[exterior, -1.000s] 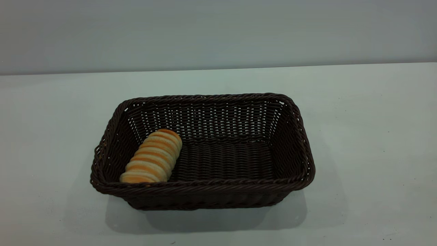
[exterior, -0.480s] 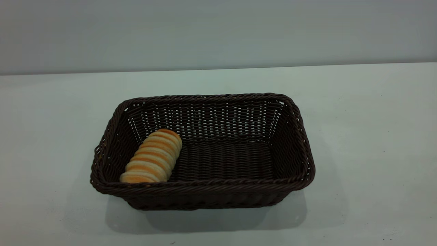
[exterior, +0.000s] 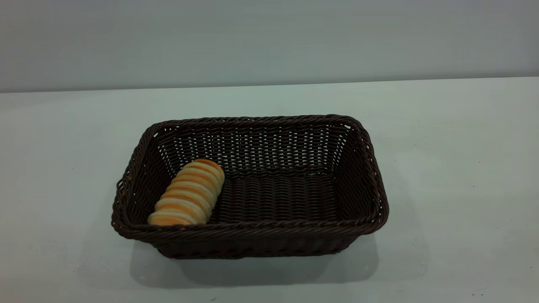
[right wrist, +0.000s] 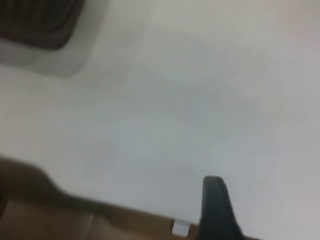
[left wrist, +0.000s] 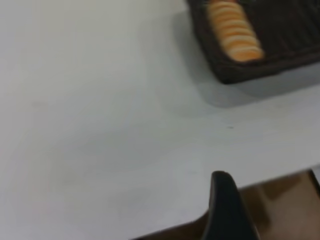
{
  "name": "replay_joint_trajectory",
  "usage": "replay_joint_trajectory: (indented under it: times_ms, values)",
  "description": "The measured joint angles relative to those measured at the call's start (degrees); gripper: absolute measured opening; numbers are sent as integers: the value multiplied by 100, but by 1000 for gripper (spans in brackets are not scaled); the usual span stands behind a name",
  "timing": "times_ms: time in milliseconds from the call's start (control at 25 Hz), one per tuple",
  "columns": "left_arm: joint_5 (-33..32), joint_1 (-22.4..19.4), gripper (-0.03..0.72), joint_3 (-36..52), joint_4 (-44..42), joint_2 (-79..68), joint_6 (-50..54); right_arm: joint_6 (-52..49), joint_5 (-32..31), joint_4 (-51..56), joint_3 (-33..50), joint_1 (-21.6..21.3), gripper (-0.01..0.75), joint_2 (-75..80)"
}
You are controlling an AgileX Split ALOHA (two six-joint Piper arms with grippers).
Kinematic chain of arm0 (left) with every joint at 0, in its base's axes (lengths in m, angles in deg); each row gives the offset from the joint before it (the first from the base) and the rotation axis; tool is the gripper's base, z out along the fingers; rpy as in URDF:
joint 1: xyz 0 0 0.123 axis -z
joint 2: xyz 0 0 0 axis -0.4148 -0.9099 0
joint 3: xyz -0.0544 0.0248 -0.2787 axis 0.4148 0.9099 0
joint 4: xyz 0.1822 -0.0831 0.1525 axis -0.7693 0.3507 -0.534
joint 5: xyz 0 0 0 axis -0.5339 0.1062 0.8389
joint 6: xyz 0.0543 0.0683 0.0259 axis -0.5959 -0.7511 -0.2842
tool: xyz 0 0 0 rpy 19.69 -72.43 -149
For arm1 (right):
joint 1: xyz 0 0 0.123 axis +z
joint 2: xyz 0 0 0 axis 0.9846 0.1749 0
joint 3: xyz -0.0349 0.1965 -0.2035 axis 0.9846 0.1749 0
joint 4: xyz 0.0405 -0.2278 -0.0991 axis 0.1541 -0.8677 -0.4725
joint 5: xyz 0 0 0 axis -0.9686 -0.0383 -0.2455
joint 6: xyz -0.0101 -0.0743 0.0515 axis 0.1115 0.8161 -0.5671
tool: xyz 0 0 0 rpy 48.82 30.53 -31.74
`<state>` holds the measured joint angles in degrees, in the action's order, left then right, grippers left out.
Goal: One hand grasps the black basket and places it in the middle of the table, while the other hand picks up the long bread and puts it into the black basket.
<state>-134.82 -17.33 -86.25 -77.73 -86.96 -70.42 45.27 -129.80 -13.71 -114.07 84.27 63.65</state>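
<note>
Pale grey-white tabletop (exterior: 454,168) runs back to a plain grey wall (exterior: 269,38), with a large rectangular dark brown-black woven wicker basket (exterior: 358,168) standing near its middle, long axis running left to right in the exterior view. Inside it, the small oblong golden-orange and cream ridged loaf (exterior: 187,193) lies on the basket floor at the left end, close against the left wall. Its long axis runs diagonally: the near end sits at the front-left corner just behind the braided rim, the far end points back and toward the basket's centre.

Neither of my arms appears in the exterior view. My left gripper (left wrist: 225,210) hangs over the table's edge, well apart from the basket, its wrist camera catching the loaf (left wrist: 235,30) in the basket corner (left wrist: 240,70). My right gripper (right wrist: 215,210) sits likewise near the table edge, a basket corner (right wrist: 40,25) far off. Only one dark finger of each shows, so I cannot tell whether either is spread or pressed together.
</note>
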Motion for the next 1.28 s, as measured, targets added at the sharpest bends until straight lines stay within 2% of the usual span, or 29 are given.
replay_joint_trajectory:
  times_ms: [120,280,1280]
  values:
    - [0,-435,485,0,0,178,0,0,-5,0,0,-356,523,-355]
    - [-5,-705,485,0,3,254,0,0,-5,0,0,-645,521,-759]
    - [-5,-752,485,0,3,254,0,0,-24,0,0,-715,513,-1127]
